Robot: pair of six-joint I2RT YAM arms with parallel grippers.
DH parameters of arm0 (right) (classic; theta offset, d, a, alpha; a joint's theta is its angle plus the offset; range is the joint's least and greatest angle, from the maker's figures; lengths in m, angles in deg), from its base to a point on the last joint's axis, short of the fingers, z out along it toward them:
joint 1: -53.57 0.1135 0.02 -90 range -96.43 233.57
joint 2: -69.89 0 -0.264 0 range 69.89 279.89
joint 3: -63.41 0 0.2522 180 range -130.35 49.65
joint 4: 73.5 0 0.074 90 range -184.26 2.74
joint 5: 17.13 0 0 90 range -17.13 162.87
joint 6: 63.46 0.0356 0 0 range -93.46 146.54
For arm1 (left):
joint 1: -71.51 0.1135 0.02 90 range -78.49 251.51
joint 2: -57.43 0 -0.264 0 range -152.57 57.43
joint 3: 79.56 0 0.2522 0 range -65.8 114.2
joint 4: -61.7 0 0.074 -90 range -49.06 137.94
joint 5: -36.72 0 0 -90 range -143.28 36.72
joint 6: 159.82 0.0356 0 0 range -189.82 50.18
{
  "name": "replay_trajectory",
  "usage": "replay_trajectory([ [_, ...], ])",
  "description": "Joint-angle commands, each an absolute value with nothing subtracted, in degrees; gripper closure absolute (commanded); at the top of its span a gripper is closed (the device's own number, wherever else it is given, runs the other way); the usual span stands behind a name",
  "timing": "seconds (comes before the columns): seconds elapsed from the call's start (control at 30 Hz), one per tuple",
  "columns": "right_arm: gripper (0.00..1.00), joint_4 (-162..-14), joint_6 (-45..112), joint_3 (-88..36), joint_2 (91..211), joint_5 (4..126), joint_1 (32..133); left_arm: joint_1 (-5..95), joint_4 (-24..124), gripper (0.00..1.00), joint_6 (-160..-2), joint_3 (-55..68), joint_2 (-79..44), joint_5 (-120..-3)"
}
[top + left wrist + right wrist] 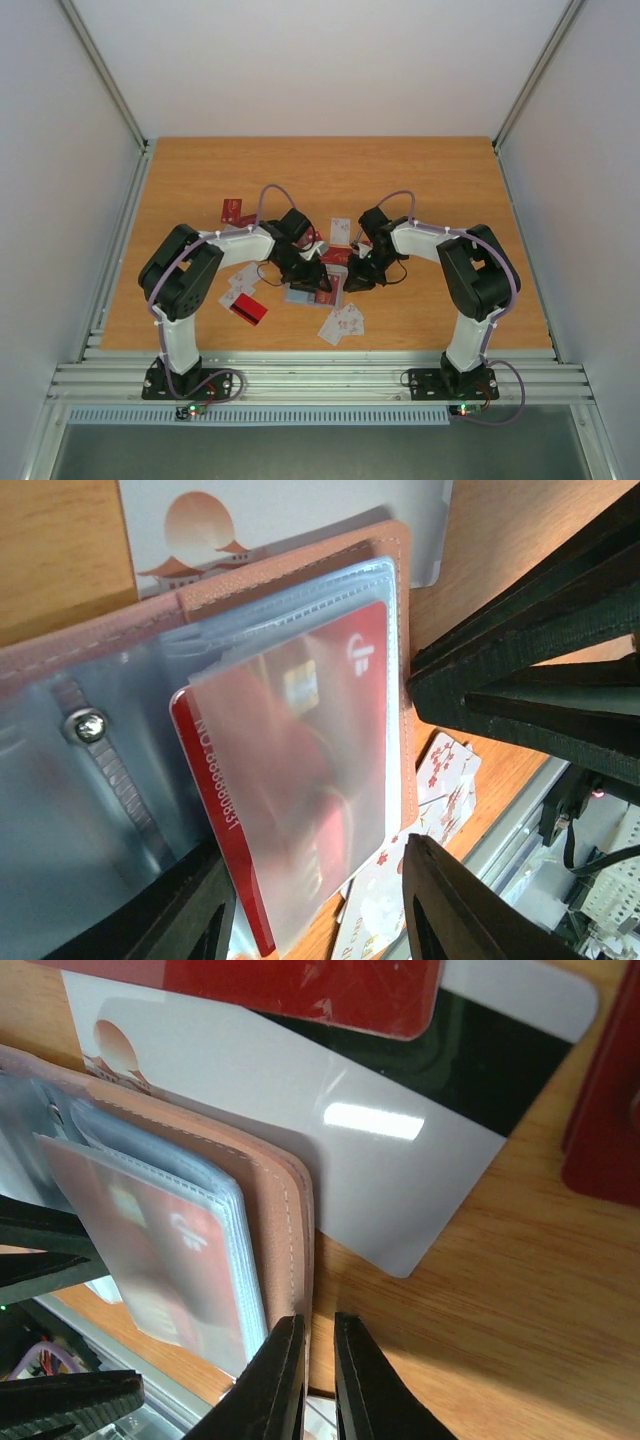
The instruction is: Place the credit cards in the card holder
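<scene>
The left end effector (312, 880) points down with its fingers (445, 900) apart, one on each side of the near end of a red card (290, 760). I cannot tell whether they press on its long edges. The rest of that card lies under a clear sleeve (330, 600) of the holder (300, 565), which lies open and flat at the middle of the desk (50, 550), sleeves up. The right end effector (320, 1360) is drawn almost closed, with only a slim gap between its fingers. Its tips stand at the tan cover's outer edge, just beside the sleeved card, and that edge runs between them. A white card (330, 1150) with a sun-and-pavilion print and a black stripe lies under the holder's far side, and a second red card (300, 990) overlaps it. Blossom-marked white cards (445, 780) lie just beside the holder on the near side. From above, both arms reach inward to this spot, and loose cards lie scattered around it: a red one (232, 210) farther back on the left, another red one (247, 309) and a white pair (342, 322) nearer the bases.
</scene>
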State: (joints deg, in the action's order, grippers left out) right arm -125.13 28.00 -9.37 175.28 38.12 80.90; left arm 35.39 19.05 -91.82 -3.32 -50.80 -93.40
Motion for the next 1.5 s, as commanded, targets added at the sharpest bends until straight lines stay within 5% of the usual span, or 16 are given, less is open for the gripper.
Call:
replay_trajectory([
  [0.0,0.89,-123.29,28.70,-10.12,176.55,38.56,81.10,34.67,14.93,0.53,-91.43,-1.78,-51.56,-88.72],
  [0.53,0.89,-121.83,29.67,-9.74,177.17,37.26,81.10,31.61,9.21,0.58,-94.05,4.93,-55.33,-85.35],
  [0.93,0.89,-124.36,27.51,-10.90,175.84,38.77,80.39,31.61,-2.23,0.31,-90.24,9.28,-50.73,-79.58],
  [1.23,0.89,-126.71,25.10,-12.51,173.88,38.74,78.97,31.83,-8.37,0.22,-88.62,10.02,-43.12,-73.75],
  [1.47,0.74,-123.46,26.26,-8.52,170.52,36.15,78.37,32.83,-13.50,0.16,-82.48,7.85,-38.97,-56.26],
])
